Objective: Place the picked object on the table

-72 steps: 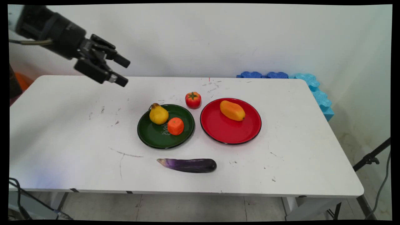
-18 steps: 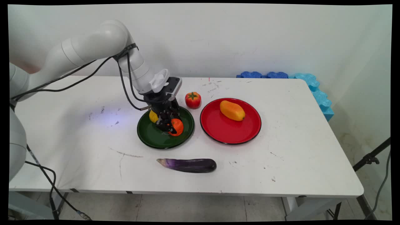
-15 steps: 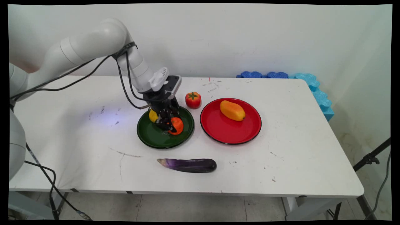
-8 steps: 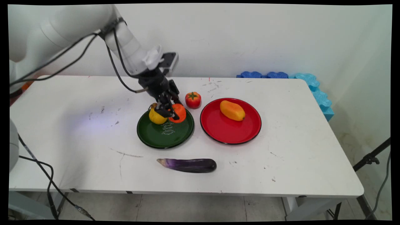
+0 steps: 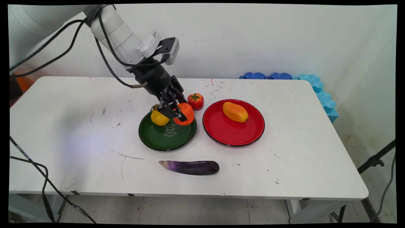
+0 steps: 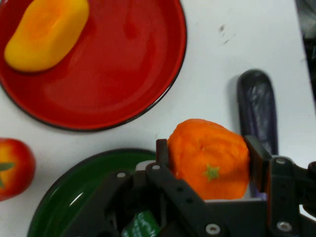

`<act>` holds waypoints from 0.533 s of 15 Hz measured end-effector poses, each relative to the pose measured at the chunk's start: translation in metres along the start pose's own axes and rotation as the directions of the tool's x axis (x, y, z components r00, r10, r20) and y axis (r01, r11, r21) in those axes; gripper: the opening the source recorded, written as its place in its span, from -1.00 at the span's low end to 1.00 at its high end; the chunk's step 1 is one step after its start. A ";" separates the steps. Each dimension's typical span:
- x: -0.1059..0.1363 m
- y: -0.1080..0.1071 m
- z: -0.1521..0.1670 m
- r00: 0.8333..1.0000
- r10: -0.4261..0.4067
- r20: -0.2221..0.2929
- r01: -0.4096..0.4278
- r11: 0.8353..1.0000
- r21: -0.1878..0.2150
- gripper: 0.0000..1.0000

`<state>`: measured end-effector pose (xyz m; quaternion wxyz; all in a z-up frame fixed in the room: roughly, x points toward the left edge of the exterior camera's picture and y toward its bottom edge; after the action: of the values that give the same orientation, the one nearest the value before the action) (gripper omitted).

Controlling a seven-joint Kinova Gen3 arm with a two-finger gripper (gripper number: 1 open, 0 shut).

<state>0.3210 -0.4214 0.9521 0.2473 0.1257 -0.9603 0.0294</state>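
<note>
Hand [image 5: 179, 114] grips orange [image 6: 210, 159] above green plate [image 5: 158, 139]; pear [image 5: 158, 117], tomato [image 5: 195, 100] beside.

The main view stands above the near side of the bench [image 5: 284, 177] and looks down across it to the wall behind, far enough to take in the whole top. The hand view rides on the gripper [image 6: 210, 165] and looks almost straight down from close above. Both views share the orange [image 5: 185, 113] [image 6: 210, 165] between the jaws, green plate [image 5: 158, 139] [image 6: 74, 192], red plate [image 5: 234, 133] [image 6: 123, 74], mango [image 5: 235, 111] [image 6: 47, 32], tomato [image 5: 195, 100] [image 6: 15, 168] and eggplant [image 5: 191, 167] [image 6: 256, 106].
</note>
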 end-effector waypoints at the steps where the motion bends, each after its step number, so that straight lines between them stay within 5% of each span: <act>1: 0.004 0.007 0.002 1.000 -0.013 -0.006 0.013 1.000 -0.003 -1.00; 8: 0.014 0.035 0.038 0.998 -0.069 -0.008 0.069 0.998 0.005 -1.00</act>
<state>0.2827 -0.3954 0.9256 0.2516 0.1591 -0.9544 0.0237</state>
